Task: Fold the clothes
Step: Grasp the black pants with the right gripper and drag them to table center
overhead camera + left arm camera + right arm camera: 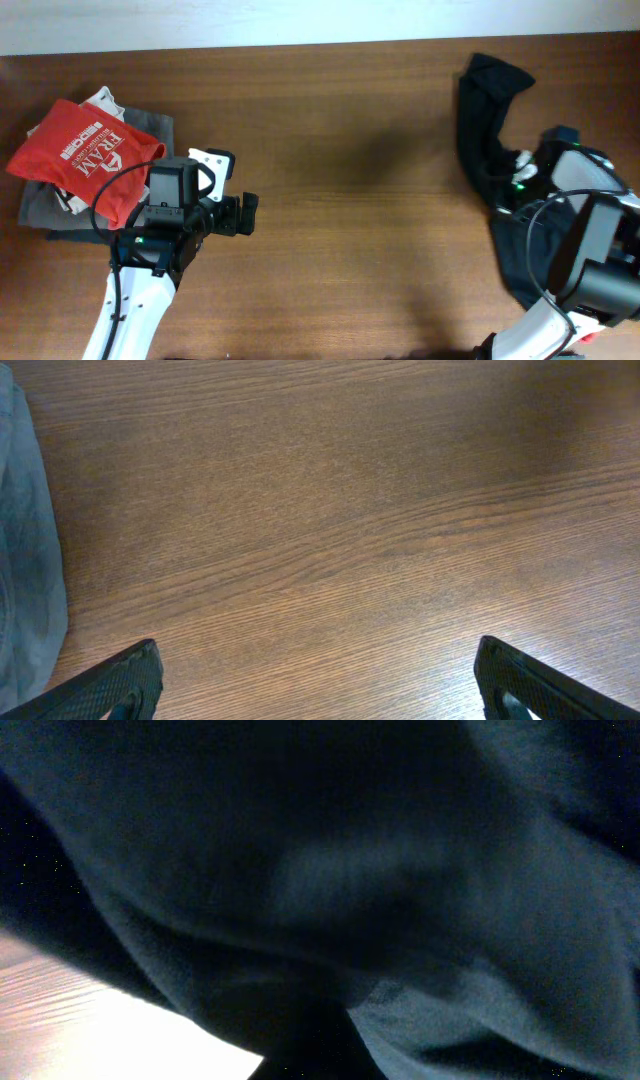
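Note:
The clothes (pixel 485 100) are a black crumpled garment lying at the right end of the table, running from the far edge toward the near right. My right gripper (pixel 512 185) is pressed down into its middle. In the right wrist view dark fabric (pixel 350 870) fills the picture and hides the fingers, which are shut with folds bunched round them. My left gripper (pixel 248 215) hovers over bare wood at the left, far from the clothes. Its jaws (pixel 320 685) stand wide open with nothing between them.
A red T-shirt with white print (pixel 85 155) lies on grey folded garments (pixel 45 205) at the far left, just behind my left arm. The grey cloth's edge (pixel 25 560) shows at the left of the left wrist view. The table's far edge (pixel 300 45) runs along the top.

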You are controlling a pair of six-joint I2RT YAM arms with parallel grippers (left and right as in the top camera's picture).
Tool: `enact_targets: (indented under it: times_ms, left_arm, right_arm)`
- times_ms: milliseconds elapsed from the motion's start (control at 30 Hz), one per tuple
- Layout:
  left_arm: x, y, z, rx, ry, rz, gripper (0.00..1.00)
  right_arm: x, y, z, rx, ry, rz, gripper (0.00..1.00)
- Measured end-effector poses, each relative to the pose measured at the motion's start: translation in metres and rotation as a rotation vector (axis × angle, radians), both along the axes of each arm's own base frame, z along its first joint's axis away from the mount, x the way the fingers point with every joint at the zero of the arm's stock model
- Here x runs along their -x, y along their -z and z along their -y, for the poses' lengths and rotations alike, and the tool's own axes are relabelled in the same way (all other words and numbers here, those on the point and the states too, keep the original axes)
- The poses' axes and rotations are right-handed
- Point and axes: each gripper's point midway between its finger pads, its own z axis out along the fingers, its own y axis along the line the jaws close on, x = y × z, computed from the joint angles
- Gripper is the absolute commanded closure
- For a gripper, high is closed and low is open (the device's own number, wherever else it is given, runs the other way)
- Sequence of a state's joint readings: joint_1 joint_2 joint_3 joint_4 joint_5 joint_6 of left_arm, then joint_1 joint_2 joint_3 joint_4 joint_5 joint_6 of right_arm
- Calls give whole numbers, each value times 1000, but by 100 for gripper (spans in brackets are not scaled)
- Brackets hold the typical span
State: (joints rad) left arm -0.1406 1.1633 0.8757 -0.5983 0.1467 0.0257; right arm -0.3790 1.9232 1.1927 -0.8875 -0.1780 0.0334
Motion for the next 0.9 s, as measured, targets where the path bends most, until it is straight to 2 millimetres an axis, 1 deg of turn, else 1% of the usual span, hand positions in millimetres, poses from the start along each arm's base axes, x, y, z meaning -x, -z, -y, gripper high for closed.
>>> enact_targets:
  times_ms: [67, 133, 233, 300, 333, 400, 433, 467, 500, 533, 567, 600, 633, 667, 700, 733, 767, 833, 900]
  left_arm:
    - [-1, -1, 0, 1, 0, 6, 1]
    - [-4, -3, 1, 3, 0, 19, 1]
    - [-7, -6, 1, 5, 0, 39, 1]
    - [-10, -8, 1, 7, 0, 52, 1]
    - [-11, -9, 1, 8, 0, 57, 1]
    - [-12, -11, 2, 10, 0, 65, 1]
    - [-13, -11, 2, 10, -1, 68, 1]
    - [-13, -11, 2, 10, 0, 71, 1]
    - [-14, -12, 2, 11, 0, 75, 1]
    - [-14, -13, 2, 11, 0, 77, 1]
    - [-15, -13, 2, 11, 0, 80, 1]
    - [-15, -13, 2, 12, -1, 80, 1]
    - [-15, -13, 2, 12, 0, 80, 1]
    - [-15, -13, 2, 12, 0, 80, 1]
    - [-15, -13, 2, 12, 0, 80, 1]
    - [-15, -13, 2, 12, 0, 80, 1]
    - [-14, -13, 2, 12, 0, 79, 1]
    - [-14, -13, 3, 18, 5, 79, 1]
    - [-14, -14, 7, 35, 21, 79, 1]
  right_arm:
    - [-10, -2, -27, -51, -55, 27, 96]
    - [-24, -5, -61, -103, -133, 73, 96]
    - [-50, -16, -106, -166, -219, 155, 96]
    - [-77, -33, -133, -199, -256, 236, 96]
    - [-93, -46, -146, -214, -276, 288, 96]
    - [-118, -72, -164, -230, -304, 371, 95]
    - [-133, -91, -173, -236, -318, 423, 86]
    - [-148, -116, -182, -239, -335, 482, 71]
    - [-155, -136, -186, -237, -347, 508, 54]
    - [-160, -152, -188, -234, -341, 524, 36]
    - [-163, -168, -187, -223, -337, 539, 25]
    - [-165, -185, -182, -201, -329, 548, 21]
    - [-167, -201, -174, -164, -320, 559, 14]
    - [-160, -210, -162, -124, -303, 530, 9]
    - [-155, -211, -155, -101, -297, 505, 4]
    - [-145, -212, -141, -60, -280, 464, 2]
    - [-141, -211, -132, -38, -263, 438, 1]
    - [-119, -202, -102, 40, -217, 330, 1]
    - [-103, -195, -78, 90, -174, 247, 1]
